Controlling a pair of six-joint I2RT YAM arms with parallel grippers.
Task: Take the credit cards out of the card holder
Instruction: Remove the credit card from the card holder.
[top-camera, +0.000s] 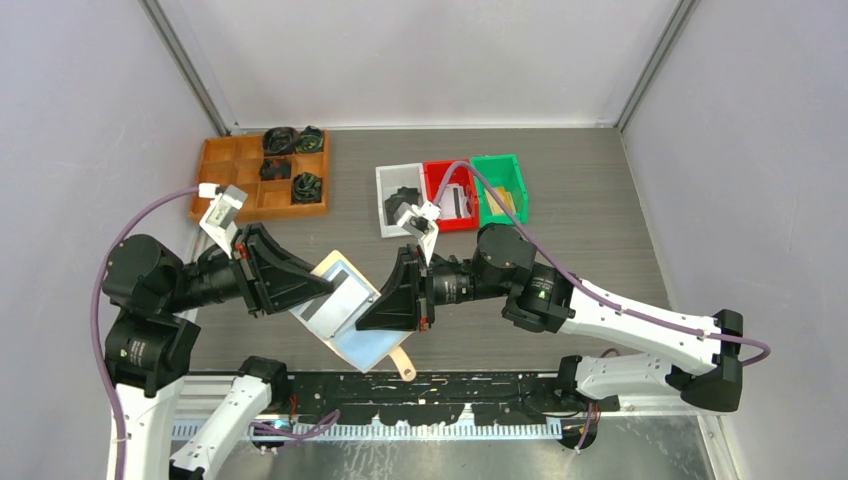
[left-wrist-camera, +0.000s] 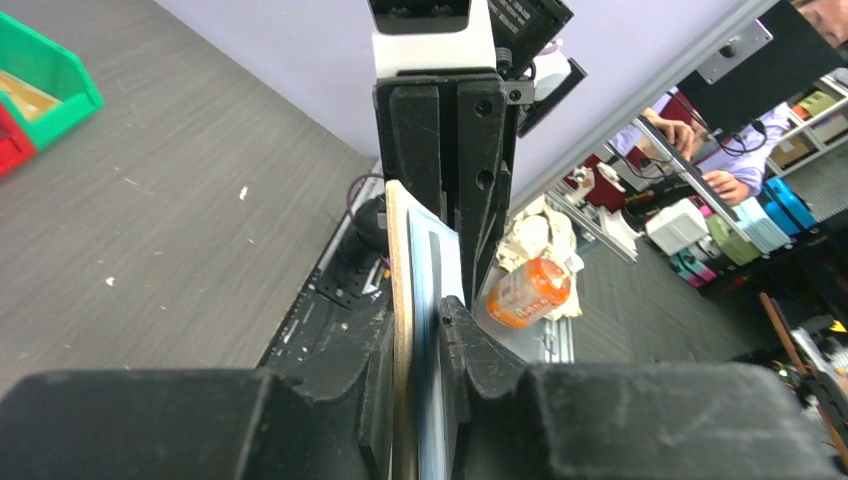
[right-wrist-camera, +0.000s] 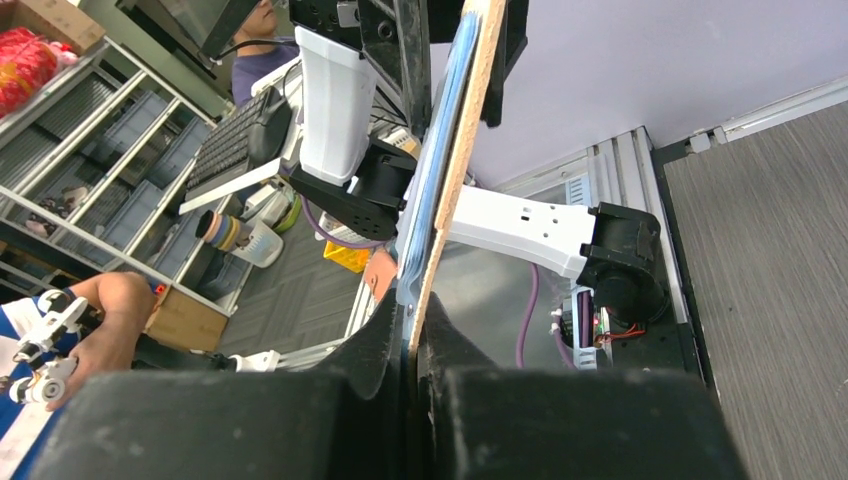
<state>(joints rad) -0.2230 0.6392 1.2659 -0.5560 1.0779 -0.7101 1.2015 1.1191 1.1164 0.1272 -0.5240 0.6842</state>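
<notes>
The card holder (top-camera: 362, 337) is open and held tilted in the air over the table's near edge, its pale blue inside up and its tan tab (top-camera: 404, 366) hanging. A light grey credit card (top-camera: 335, 298) sits in its pocket with a dark grey stripe across it. My left gripper (top-camera: 322, 289) is opening at the holder's left end. My right gripper (top-camera: 368, 318) is shut on its right side. The left wrist view shows the holder (left-wrist-camera: 403, 270) edge-on between my left gripper's (left-wrist-camera: 418, 335) fingers. The right wrist view shows the holder (right-wrist-camera: 457, 150) edge-on in my right gripper (right-wrist-camera: 412, 345).
A wooden compartment tray (top-camera: 225, 170) with black lumps stands at the back left. White (top-camera: 384, 195), red (top-camera: 433, 178) and green (top-camera: 500, 165) bins stand at the back middle; the red one holds flat white and dark pieces. The green bin also shows in the left wrist view (left-wrist-camera: 45, 80).
</notes>
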